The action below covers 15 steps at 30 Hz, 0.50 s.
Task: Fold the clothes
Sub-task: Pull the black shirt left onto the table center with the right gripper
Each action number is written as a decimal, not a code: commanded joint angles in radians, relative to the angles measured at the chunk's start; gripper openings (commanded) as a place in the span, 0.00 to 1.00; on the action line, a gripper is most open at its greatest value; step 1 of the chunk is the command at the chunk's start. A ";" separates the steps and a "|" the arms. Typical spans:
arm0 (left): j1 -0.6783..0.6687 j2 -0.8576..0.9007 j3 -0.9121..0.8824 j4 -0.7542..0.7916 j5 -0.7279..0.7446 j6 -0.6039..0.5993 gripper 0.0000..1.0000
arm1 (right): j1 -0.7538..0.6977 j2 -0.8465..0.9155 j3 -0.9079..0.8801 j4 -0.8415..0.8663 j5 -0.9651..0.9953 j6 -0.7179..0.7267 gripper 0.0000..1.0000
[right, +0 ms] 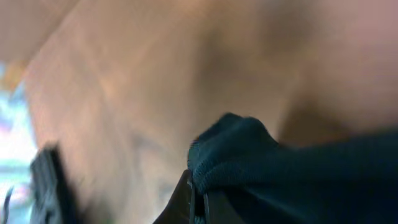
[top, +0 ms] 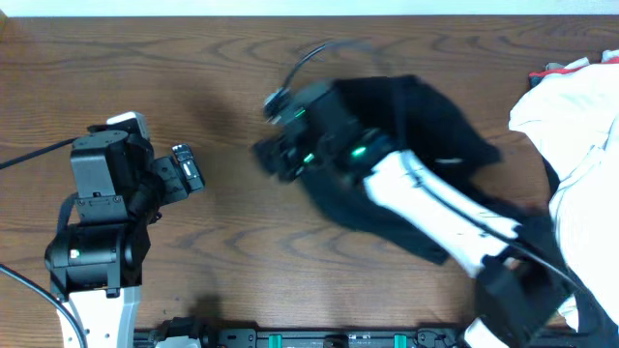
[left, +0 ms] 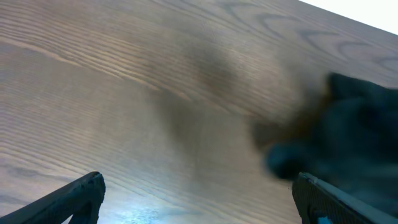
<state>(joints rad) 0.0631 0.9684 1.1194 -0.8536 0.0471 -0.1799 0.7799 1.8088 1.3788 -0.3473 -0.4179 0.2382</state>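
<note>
The black shirt (top: 435, 121) lies bunched on the wooden table right of centre, partly under my right arm. My right gripper (top: 271, 155) sits at the shirt's left end, blurred by motion. In the right wrist view it (right: 198, 196) is shut on a knitted fold of the black shirt (right: 292, 174), held above the table. My left gripper (top: 189, 174) stands well to the left, apart from the shirt. Its jaws (left: 199, 202) are wide open over bare wood with nothing between them, and the shirt (left: 360, 124) shows dark at that view's right edge.
A heap of white cloth (top: 580, 106) fills the right edge of the table, with a bit of red at its top. The left arm's base (top: 97, 242) stands at the front left. A cable (top: 309, 58) loops above the right wrist.
</note>
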 commanded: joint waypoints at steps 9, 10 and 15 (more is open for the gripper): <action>0.003 0.077 0.025 -0.021 -0.025 0.031 0.98 | 0.063 -0.074 0.000 -0.105 0.180 -0.106 0.60; 0.003 0.097 0.024 -0.024 -0.020 0.031 0.98 | 0.047 -0.088 0.000 -0.120 0.206 -0.106 0.63; 0.003 0.236 0.020 -0.027 0.077 0.031 0.98 | -0.072 -0.166 0.000 -0.186 0.283 -0.094 0.72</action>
<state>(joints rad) 0.0635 1.1339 1.1210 -0.8761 0.0597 -0.1593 0.7719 1.7039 1.3773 -0.5156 -0.2211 0.1448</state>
